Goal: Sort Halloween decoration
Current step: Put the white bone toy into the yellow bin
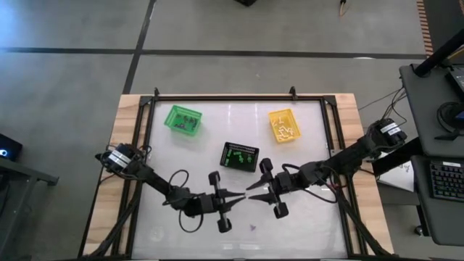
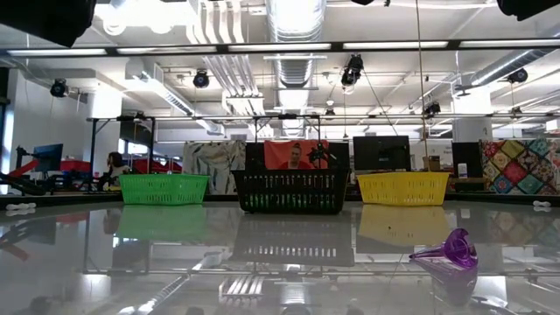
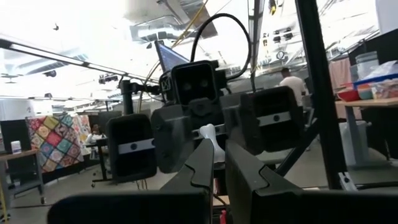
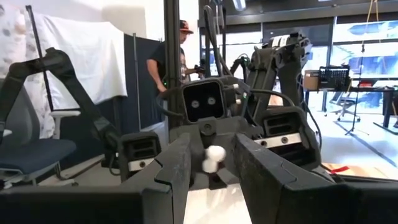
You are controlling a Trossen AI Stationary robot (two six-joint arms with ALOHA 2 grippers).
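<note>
A small white trinket (image 4: 215, 153) of the Halloween decoration hangs above the table's middle, where my two grippers meet tip to tip. My left gripper (image 1: 241, 196) comes from the left and is shut on it. My right gripper (image 1: 251, 193) faces it from the right, open, with one finger on either side of the trinket and a gap showing on both sides. A purple trinket (image 2: 451, 251) lies on the table near the front edge. My left gripper pinches the white trinket between its fingertips, coming roughly level from the table's left. The trinket's knobbed end (image 3: 209, 133) sticks out past the fingertips toward my right gripper. It is lifted clear of the table. The held part is hidden by the fingers.
Three baskets stand in the far half of the table: green (image 1: 183, 119) at the left, black (image 1: 239, 156) in the middle, yellow (image 1: 283, 125) at the right, each with small pieces inside. People stand in the room beyond the table.
</note>
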